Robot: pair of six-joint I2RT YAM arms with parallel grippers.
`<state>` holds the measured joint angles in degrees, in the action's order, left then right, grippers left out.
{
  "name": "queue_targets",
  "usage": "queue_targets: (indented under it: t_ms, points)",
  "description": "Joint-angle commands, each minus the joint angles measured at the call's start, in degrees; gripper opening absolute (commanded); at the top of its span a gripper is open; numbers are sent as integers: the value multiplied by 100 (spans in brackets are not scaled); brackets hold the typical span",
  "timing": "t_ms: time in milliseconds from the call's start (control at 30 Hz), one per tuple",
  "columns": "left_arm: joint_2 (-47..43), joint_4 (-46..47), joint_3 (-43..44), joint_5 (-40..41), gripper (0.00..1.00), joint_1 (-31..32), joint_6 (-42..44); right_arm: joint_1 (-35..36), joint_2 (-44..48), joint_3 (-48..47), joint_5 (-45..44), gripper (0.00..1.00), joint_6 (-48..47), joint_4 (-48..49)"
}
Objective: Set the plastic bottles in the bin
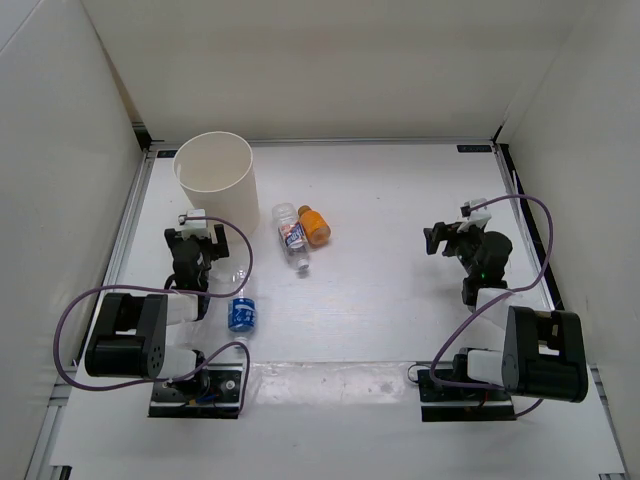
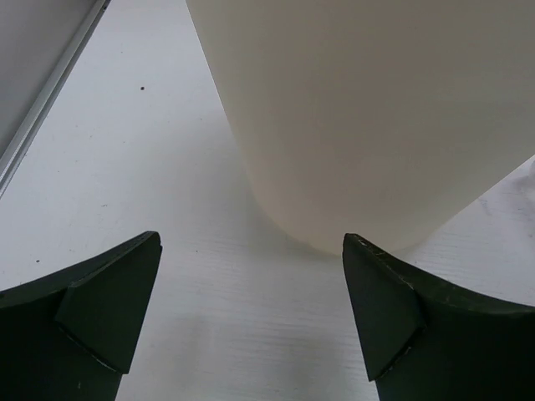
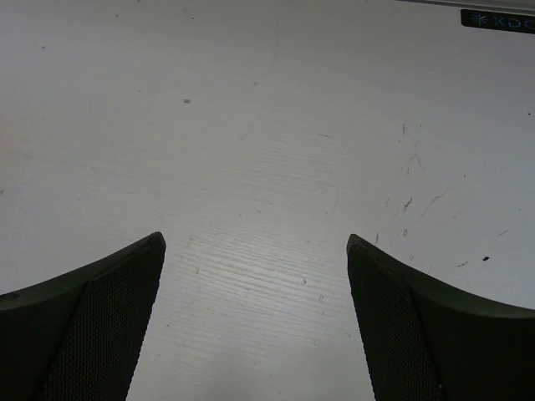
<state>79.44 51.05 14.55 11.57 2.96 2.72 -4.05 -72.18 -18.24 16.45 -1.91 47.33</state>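
Observation:
The cream-white bin (image 1: 216,177) stands upright at the back left. Its wall fills the upper right of the left wrist view (image 2: 376,117). A clear bottle with a blue label (image 1: 242,310) lies near the left arm. A clear bottle with a blue, white and red label and white cap (image 1: 293,237) lies mid-table, touching a short orange bottle (image 1: 315,225) to its right. My left gripper (image 1: 196,237) is open and empty, just in front of the bin. My right gripper (image 1: 452,238) is open and empty over bare table at the right.
White walls enclose the table (image 1: 400,200) on the left, back and right. A small dark label (image 3: 497,20) sits at the back edge in the right wrist view. Purple cables loop beside both arm bases.

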Motion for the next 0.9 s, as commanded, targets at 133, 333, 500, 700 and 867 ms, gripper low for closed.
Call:
queue_targets:
  t_ms: [133,333,500,700,867]
  points:
    - [-78,54,136,-59,100,3,-17,185,90,-154,-508,90,-90,207]
    - [-69,55,128,-50,100,-6,-8,704,91,-83,-1494,90,-160,268]
    - [-51,90,127,-68,100,-15,-26,652,99,-101,-1460,90,-108,242]
    - [-78,81,128,-111,100,-24,-26,442,81,-180,-1320,90,-55,171]
    - [-174,116,40,-129,100,-32,9,476,38,-224,-1197,90,6,119]
